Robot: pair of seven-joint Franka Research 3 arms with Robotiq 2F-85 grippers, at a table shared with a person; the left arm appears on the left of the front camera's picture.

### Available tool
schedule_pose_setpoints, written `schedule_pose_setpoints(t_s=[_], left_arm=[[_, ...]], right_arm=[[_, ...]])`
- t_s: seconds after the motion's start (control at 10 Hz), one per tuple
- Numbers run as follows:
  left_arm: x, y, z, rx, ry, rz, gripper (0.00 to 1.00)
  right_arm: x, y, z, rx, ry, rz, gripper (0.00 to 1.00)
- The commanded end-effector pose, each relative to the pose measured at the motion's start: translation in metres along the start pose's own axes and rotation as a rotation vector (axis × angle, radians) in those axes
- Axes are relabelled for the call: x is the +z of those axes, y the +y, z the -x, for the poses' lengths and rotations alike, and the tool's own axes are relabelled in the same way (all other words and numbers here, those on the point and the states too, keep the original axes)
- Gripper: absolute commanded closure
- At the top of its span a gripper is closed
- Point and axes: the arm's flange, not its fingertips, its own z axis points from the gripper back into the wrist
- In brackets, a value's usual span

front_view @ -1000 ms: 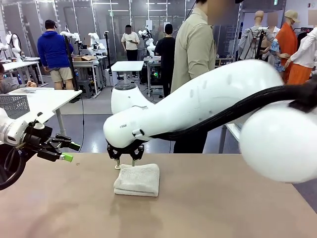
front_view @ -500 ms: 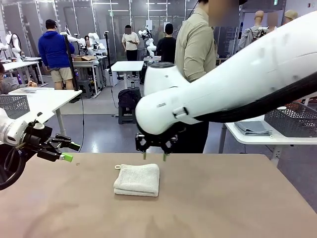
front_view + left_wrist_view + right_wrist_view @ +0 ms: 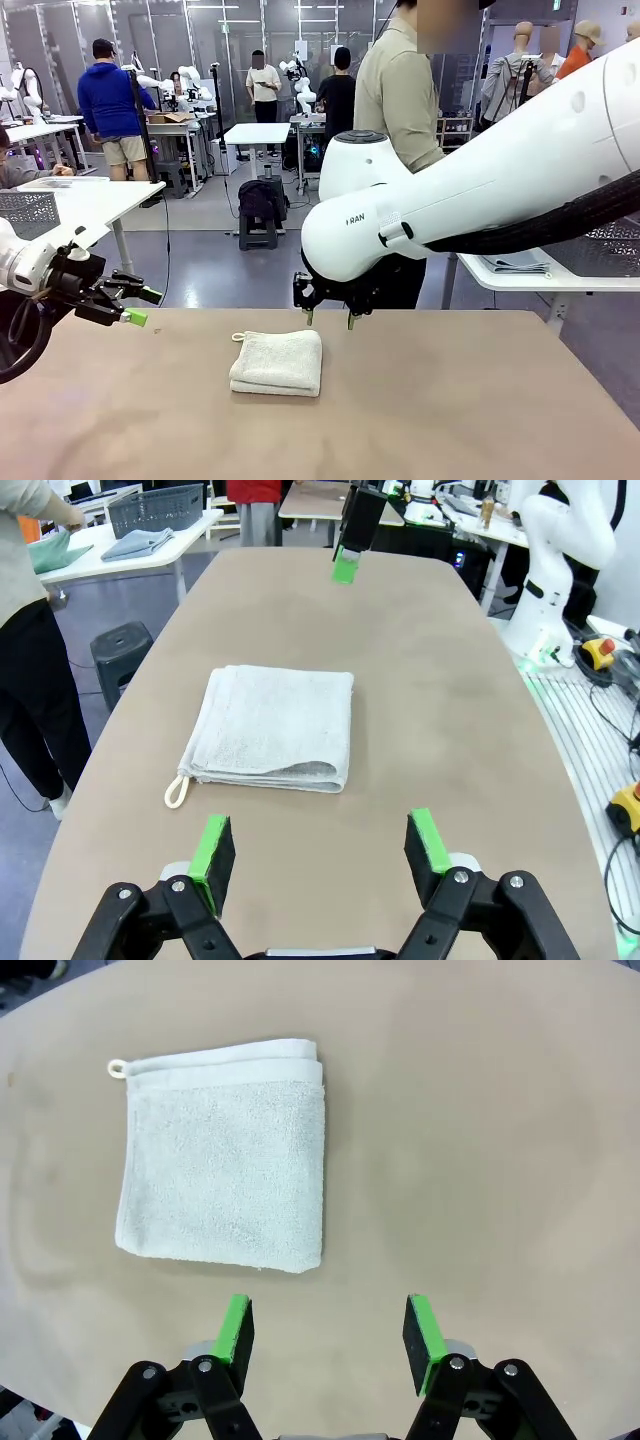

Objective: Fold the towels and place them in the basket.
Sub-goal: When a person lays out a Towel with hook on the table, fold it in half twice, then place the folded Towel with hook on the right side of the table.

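on the tan table (image 3: 480, 420), near its middle: 1 off-white towel (image 3: 278, 362), folded flat, touching neither gripper.

- orientation: close to square. the right wrist view gives the side that runs toward the left arm as slightly the longer. stacked fold edges face the left gripper (image 3: 320, 840). the corner loop (image 3: 238, 337) sits at the far-left corner, toward the person (image 3: 395, 90).
- left gripper (image 3: 143, 306): 1, jaws spread wide, nothing between the green pads, held at the table's left edge, well apart from the towel (image 3: 275, 725).
- right gripper (image 3: 330, 320): 1, jaws spread, empty, hanging above the table by the towel's near-right corner, fingers pointing down.
- view differences: the right wrist view looks straight down, giving the towel (image 3: 225, 1165) in full outline with its loop (image 3: 117, 1067), ahead and to one side of its own gripper (image 3: 325, 1330). the left wrist view looks low along the table, showing the layered edge, the loop (image 3: 176, 791), a green-padded finger of the right gripper (image 3: 352, 540) beyond the towel, and a dark mesh basket (image 3: 155, 505) on a white side table (image 3: 190, 525) with a folded grey-blue cloth (image 3: 135, 542) beside it. the front view gives both arms and the person standing at the far side.
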Motion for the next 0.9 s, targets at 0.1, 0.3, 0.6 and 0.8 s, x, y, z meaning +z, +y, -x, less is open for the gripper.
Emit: schedule_pose_setpoints(t_s=[0.1, 0.3, 0.6, 0.8], left_arm=[[0.0011, -0.0024, -0.0017, -0.003, -0.002, -0.002, 0.13], [0.0011, -0.0024, -0.0017, -0.003, -0.002, -0.002, 0.13], [0.0011, -0.0024, -0.0017, -0.003, -0.002, -0.002, 0.13], [0.0011, -0.0024, -0.0017, -0.003, -0.002, -0.002, 0.13]], right_arm=[[0.0019, 0.0041, -0.0005, -0.005, 0.007, 0.008, 0.24], [0.0019, 0.0041, -0.0005, -0.005, 0.007, 0.008, 0.24], [0.0019, 0.0041, -0.0005, -0.005, 0.007, 0.008, 0.24], [0.0019, 0.0041, -0.0005, -0.005, 0.007, 0.008, 0.24]])
